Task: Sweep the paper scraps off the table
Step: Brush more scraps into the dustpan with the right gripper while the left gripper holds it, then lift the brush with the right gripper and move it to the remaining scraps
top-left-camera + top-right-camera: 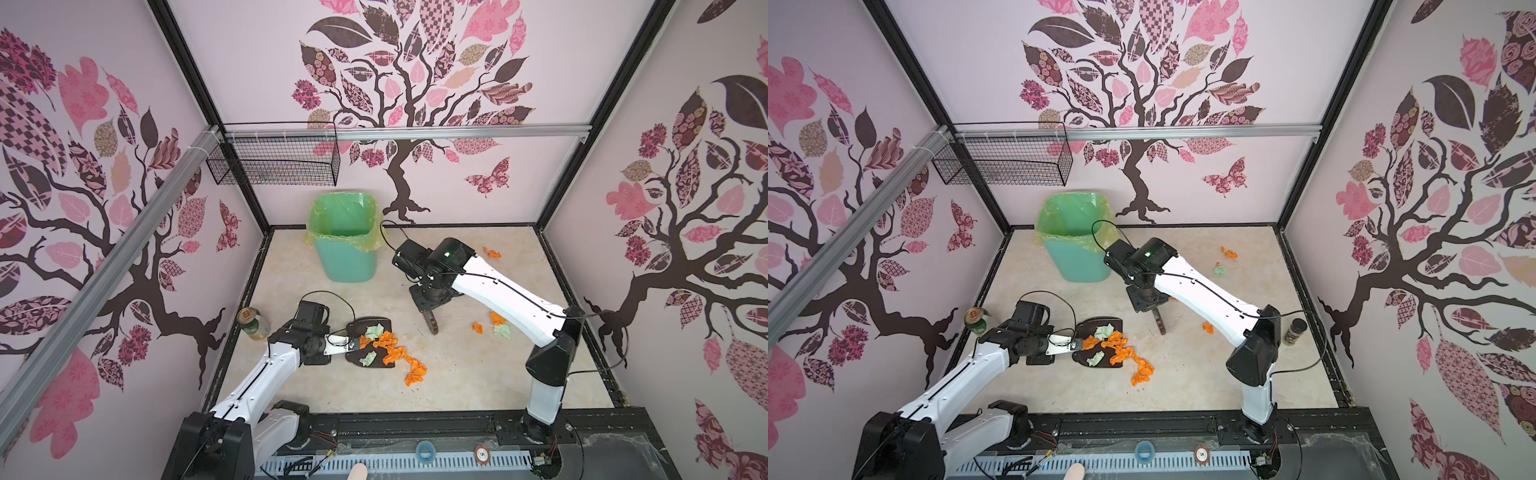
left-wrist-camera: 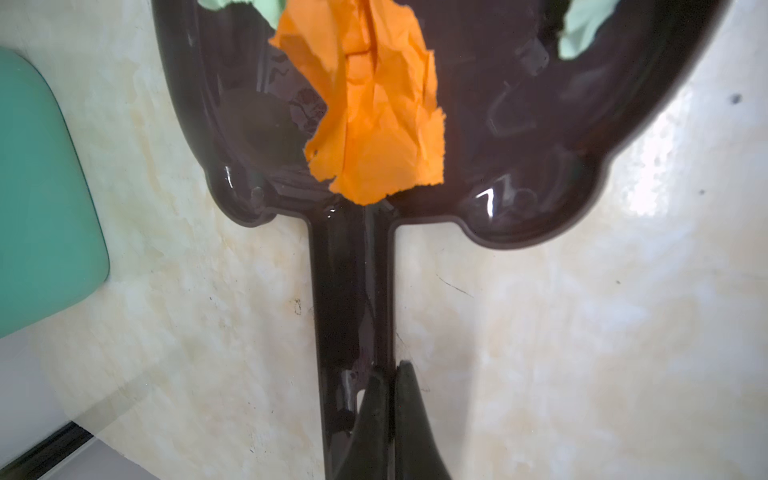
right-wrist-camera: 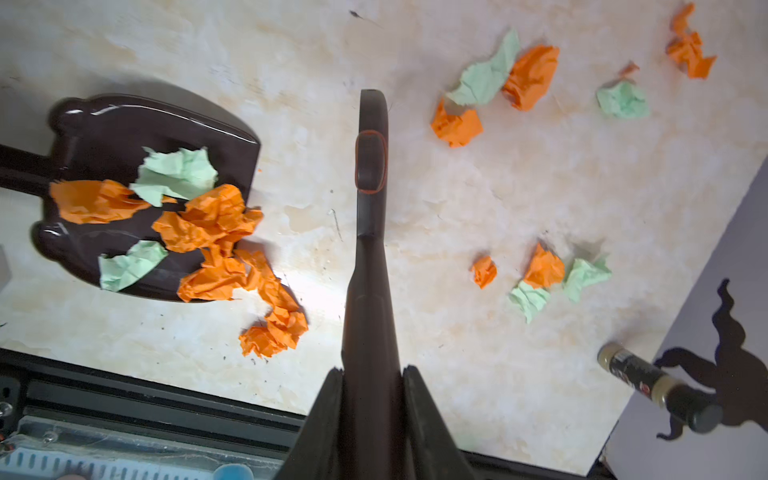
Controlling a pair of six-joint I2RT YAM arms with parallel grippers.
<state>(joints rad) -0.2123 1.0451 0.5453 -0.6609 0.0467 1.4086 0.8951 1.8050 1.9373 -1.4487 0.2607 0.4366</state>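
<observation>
The left jaws are clamped on the handle of the dustpan, which runs straight out ahead of them. It lies flat on the tabletop, its open lip facing away from them toward the right arm. The right jaws are clamped on the brush, whose long axis reaches out ahead of them with the head low over the tabletop — whether the bristles touch it I cannot tell. The next stroke likely turns on one relation: the brush stands between the dustpan and the loose scraps. Those lie on the right arm's side of the right jaws, so they would have to be drawn across toward the lip, and the right arm is the nearer to them. A second cluster lies on that same side, farther toward the back wall. Several orange and green scraps sit in the dustpan, and an orange trail spills over its lip onto the tabletop. The bin stands off to one side of the left jaws, by the back wall — no scrap shows in it.
</observation>
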